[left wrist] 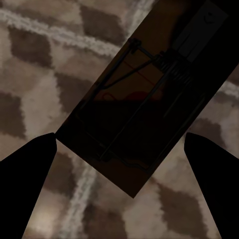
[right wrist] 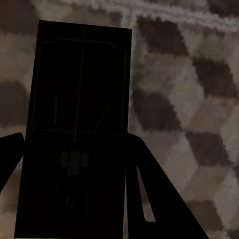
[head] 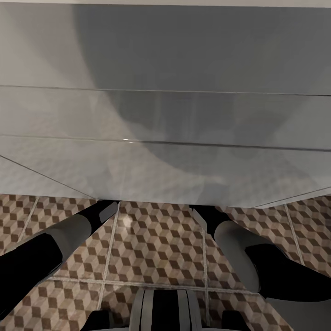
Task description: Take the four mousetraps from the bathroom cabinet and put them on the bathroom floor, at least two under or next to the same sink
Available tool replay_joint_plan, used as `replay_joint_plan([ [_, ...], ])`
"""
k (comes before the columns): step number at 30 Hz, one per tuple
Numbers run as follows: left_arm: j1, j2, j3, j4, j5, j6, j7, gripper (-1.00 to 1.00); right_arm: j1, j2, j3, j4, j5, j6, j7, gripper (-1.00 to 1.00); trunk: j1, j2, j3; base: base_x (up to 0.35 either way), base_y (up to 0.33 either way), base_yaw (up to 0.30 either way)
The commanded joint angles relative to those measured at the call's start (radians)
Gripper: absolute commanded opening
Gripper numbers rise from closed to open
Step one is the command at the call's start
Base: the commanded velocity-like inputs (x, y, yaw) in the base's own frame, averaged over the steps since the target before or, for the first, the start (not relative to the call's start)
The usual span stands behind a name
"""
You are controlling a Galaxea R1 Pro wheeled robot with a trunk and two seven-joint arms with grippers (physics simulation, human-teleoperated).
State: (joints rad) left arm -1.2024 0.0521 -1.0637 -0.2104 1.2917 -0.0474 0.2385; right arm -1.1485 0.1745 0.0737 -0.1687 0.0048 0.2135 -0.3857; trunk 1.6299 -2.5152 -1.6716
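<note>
Both arms tucked under the sink (head: 165, 115), a mousetrap at each gripper, tiled bathroom floor (head: 156, 248) below.

Sink underside is close overhead: a knock is risked if either arm is raised. Left gripper (left wrist: 119, 149) is spread wide, its mousetrap (left wrist: 134, 109) seen between the tips, apparently held at a slant above the tiles. Right gripper (right wrist: 74, 164) looks closed on the second mousetrap (right wrist: 79, 79); a tilted drop or snag is possible.

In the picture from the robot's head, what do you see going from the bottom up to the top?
Robot's trunk → patterned bathroom floor, with both arms reaching forward over it → big white surface that the arms disappear under.
</note>
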Motion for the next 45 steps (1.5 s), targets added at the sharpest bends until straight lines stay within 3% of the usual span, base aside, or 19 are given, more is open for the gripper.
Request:
replay_joint_plan([
  [1, 0.000, 0.001, -0.009, -0.003, 0.009, -0.003, 0.007, -1.00, -0.079, 0.000, 0.006, -0.002, -0.003, 0.008, -0.005, -1.00, 0.000, 0.000, 0.000, 0.000, 0.000, 0.000],
  [20, 0.000, 0.001, -0.009, -0.003, 0.009, -0.003, 0.007, -1.00, -0.079, 0.000, 0.006, 0.000, -0.003, 0.007, -0.006, -1.00, 0.000, 0.000, 0.000, 0.000, 0.000, 0.000],
  [21, 0.000, 0.001, -0.009, -0.003, 0.009, -0.003, 0.007, -1.00, -0.079, 0.000, 0.006, 0.000, -0.003, 0.007, -0.006, 1.00, 0.000, 0.000, 0.000, 0.000, 0.000, 0.000],
  [45, 0.000, 0.000, -0.009, -0.003, 0.009, -0.003, 0.007, -1.00, -0.079, 0.000, 0.006, 0.000, -0.005, 0.007, -0.006, 1.00, 0.000, 0.000, 0.000, 0.000, 0.000, 0.000],
])
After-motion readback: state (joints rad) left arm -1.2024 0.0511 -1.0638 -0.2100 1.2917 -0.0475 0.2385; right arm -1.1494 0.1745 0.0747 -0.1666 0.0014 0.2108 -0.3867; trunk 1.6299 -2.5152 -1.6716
